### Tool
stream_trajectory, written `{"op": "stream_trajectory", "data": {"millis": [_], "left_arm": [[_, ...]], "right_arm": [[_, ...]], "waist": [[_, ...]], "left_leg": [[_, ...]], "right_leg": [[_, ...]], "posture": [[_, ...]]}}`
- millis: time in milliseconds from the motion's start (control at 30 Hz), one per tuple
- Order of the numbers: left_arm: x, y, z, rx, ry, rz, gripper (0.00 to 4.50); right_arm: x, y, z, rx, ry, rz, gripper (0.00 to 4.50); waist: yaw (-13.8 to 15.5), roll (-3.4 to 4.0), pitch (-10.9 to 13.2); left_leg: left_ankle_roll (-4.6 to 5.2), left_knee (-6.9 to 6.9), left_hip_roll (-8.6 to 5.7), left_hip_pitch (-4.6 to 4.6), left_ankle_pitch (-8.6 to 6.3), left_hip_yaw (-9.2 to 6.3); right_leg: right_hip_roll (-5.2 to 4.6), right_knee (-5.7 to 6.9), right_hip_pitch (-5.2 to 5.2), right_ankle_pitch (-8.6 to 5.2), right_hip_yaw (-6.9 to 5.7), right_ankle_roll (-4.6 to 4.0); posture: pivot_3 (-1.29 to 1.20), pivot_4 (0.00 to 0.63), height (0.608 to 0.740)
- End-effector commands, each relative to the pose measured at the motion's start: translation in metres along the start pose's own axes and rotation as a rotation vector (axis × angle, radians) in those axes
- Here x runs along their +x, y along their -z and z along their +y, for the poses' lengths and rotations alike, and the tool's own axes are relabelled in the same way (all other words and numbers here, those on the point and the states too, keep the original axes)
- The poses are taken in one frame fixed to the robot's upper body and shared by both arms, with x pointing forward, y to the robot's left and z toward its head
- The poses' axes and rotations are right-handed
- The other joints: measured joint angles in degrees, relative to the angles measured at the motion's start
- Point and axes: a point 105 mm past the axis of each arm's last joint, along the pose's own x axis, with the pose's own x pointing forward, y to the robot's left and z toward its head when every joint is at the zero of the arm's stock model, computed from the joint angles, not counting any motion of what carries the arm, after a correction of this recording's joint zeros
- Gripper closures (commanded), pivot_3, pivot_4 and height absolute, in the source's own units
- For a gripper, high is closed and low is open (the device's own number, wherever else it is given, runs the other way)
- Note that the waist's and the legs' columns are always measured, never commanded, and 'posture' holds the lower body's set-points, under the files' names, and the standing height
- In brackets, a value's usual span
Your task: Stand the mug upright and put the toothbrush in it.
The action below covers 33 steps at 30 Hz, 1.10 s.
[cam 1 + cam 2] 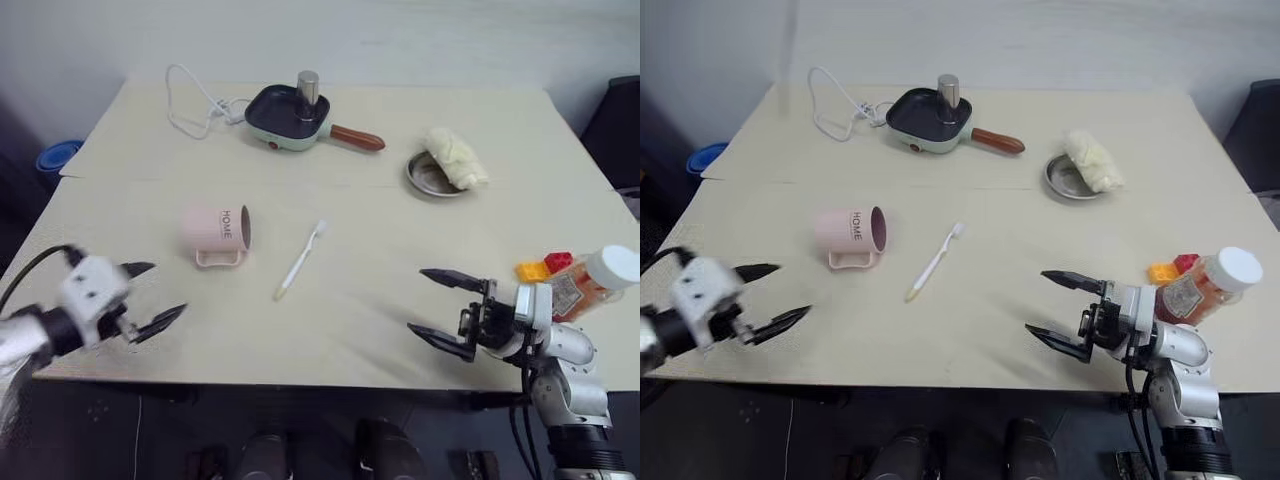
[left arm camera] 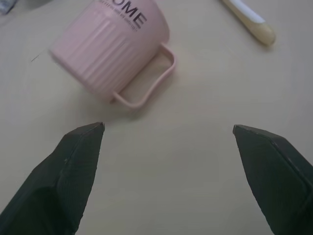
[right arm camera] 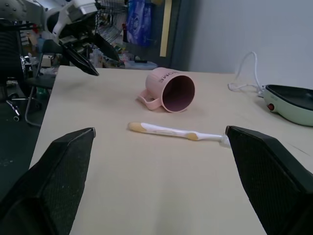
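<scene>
Left gripper (image 1: 157, 297) spread wide, empty, hovering at the table's near left edge, touching nothing; right gripper (image 1: 440, 310) likewise spread wide and empty at the near right, fingers pointing left across the table (image 1: 360, 330). Surface pale beige, two tabletops butted together; white wall behind; blue object (image 1: 55, 157) on the floor at far left. Mug (image 1: 217, 233) lies on its side, handle on the table, mouth facing right; toothbrush (image 1: 301, 259) flat just right of it, apart, bristle end farther away. Jar (image 1: 590, 281) and coloured blocks (image 1: 545, 266) lie behind the right gripper. Farther back: metal dish (image 1: 430, 178) with pale cloth (image 1: 455, 157); small electric pan (image 1: 290, 117), white cord (image 1: 195, 105).
</scene>
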Motion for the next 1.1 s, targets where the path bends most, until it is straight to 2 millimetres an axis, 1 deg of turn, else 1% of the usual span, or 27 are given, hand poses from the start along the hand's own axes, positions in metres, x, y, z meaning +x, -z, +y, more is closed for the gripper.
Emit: {"op": "stream_trajectory", "data": {"millis": [33,100,167,300,367,433,500,633,667,733,767,800,867,933,967,1033,1100], "left_arm": [[0.026,0.009,0.008,-0.005,0.037,0.129,0.0],[0.04,0.008,0.018,0.023,0.033,0.148,0.0],[0.053,0.009,0.014,0.008,0.106,0.176,0.0],[0.08,0.004,0.013,0.0,0.192,0.19,0.0],[0.088,0.005,0.007,0.009,0.281,0.233,0.43],[0.096,0.006,0.01,0.014,0.318,0.272,0.9],[0.101,0.007,0.015,0.015,0.335,0.297,1.47],[0.103,0.012,0.018,0.038,0.397,0.334,2.55],[0.102,0.013,0.02,0.048,0.405,0.336,2.91],[0.101,0.007,0.023,0.059,0.415,0.297,3.45],[0.101,-0.001,0.024,0.058,0.425,0.243,3.72],[0.101,-0.014,0.023,0.042,0.448,0.159,3.99],[0.094,-0.049,0.012,0.029,0.561,-0.084,4.45],[0.078,-0.08,-0.003,0.037,0.694,-0.32,4.48],[0.072,-0.094,-0.008,0.013,0.739,-0.41,4.48],[0.068,-0.116,-0.022,-0.025,0.825,-0.562,4.48],[0.072,-0.132,-0.044,-0.045,0.915,-0.668,4.48]], "right_arm": [[-0.002,-0.006,-0.001,-0.021,0.022,-0.015,0.04],[-0.002,-0.006,-0.001,-0.023,0.033,-0.017,0.04],[-0.003,-0.007,0.0,-0.027,0.05,-0.019,0.04],[-0.003,-0.008,0.003,-0.027,0.076,-0.021,0.04],[-0.004,-0.008,0.005,-0.024,0.084,-0.02,0.0],[-0.003,-0.008,0.006,-0.022,0.088,-0.021,0.0],[-0.003,-0.008,0.006,-0.023,0.09,-0.021,0.0],[-0.002,-0.009,0.004,-0.039,0.105,-0.025,0.0],[-0.002,-0.009,0.003,-0.042,0.114,-0.025,0.0],[-0.005,-0.01,0.001,-0.05,0.124,-0.014,0.0],[-0.008,-0.011,0.0,-0.054,0.13,-0.007,0.0],[-0.011,-0.011,0.0,-0.06,0.138,0.002,0.0],[-0.018,-0.015,-0.002,-0.075,0.161,0.017,0.0],[-0.025,-0.019,-0.003,-0.093,0.185,0.03,0.0],[-0.03,-0.022,-0.003,-0.104,0.199,0.036,0.0],[-0.04,-0.028,-0.002,-0.111,0.235,0.038,0.0],[-0.05,-0.029,0.003,-0.121,0.243,0.077,0.0]], "waist": [[-1.0,0.05,0.0],[-1.2,0.03,0.0],[-1.4,0.03,0.0],[-1.0,0.02,0.0],[-0.9,0.0,0.0],[-0.7,0.0,0.0],[-0.6,0.0,0.0],[-0.8,0.01,0.0],[-0.8,0.01,0.0],[-0.9,0.01,0.0],[-0.9,0.01,0.0],[-0.9,0.01,0.0],[-0.9,0.01,0.0],[-0.8,0.01,0.0],[-0.7,0.01,0.0],[-0.4,-0.03,0.1],[0.2,-0.08,0.1]], "left_leg": [[0.0,0.0,0.04,0.01,0.01,0.13],[0.0,0.0,0.05,0.01,0.02,0.2],[-0.03,0.01,0.06,0.01,0.04,0.31],[-0.06,0.05,-0.04,0.02,0.06,0.42],[-0.06,0.11,-0.04,0.01,0.06,0.43],[-0.06,0.13,-0.09,0.03,0.07,0.48],[-0.06,0.16,-0.11,0.04,0.11,0.69],[-0.09,0.17,-0.1,0.1,0.17,0.79],[-0.11,0.17,-0.1,0.12,0.18,0.8],[-0.11,0.17,-0.08,0.13,0.19,0.8],[-0.11,0.17,-0.06,0.13,0.19,0.79],[-0.11,0.17,-0.06,0.13,0.19,0.78],[-0.11,0.17,-0.01,0.09,0.19,0.75],[-0.09,0.2,0.17,0.0,0.17,0.76],[-0.08,0.21,0.17,-0.01,0.16,0.77],[-0.05,0.26,0.2,-0.07,0.14,0.76],[-0.01,0.54,0.2,-0.16,0.09,0.69]], "right_leg": [[0.07,0.01,-0.05,0.0,0.0,0.0],[0.17,0.0,-0.06,0.0,-0.06,0.0],[0.29,0.0,-0.1,0.0,-0.02,0.01],[0.38,0.03,-0.15,0.0,0.02,0.01],[0.42,0.04,-0.14,0.0,0.04,0.01],[0.43,0.07,-0.12,0.01,0.07,0.02],[0.44,0.1,-0.1,0.01,0.08,0.03],[0.46,0.2,-0.09,0.01,0.13,0.03],[0.47,0.21,-0.09,0.01,0.14,0.03],[0.47,0.21,-0.09,0.01,0.15,0.03],[0.48,0.22,-0.09,0.01,0.16,0.03],[0.48,0.22,-0.09,0.01,0.16,0.03],[0.48,0.21,-0.12,0.01,0.17,0.03],[0.47,0.19,-0.16,0.01,0.15,0.03],[0.47,0.16,-0.15,0.01,0.15,0.03],[0.45,0.16,-0.16,0.01,0.15,0.03],[0.47,0.19,-0.09,0.04,0.11,0.08]], "posture": [[0.0,0.15,0.74],[0.0,0.15,0.74],[0.0,0.15,0.74],[0.0,0.15,0.74],[0.0,0.15,0.74],[0.0,0.15,0.74],[0.0,0.15,0.74],[0.0,0.15,0.74],[0.0,0.15,0.74],[0.0,0.15,0.74],[0.0,0.15,0.74],[0.0,0.15,0.74],[0.0,0.15,0.74],[0.0,0.15,0.74],[0.0,0.15,0.74],[0.0,0.15,0.74],[0.0,0.15,0.74]]}}
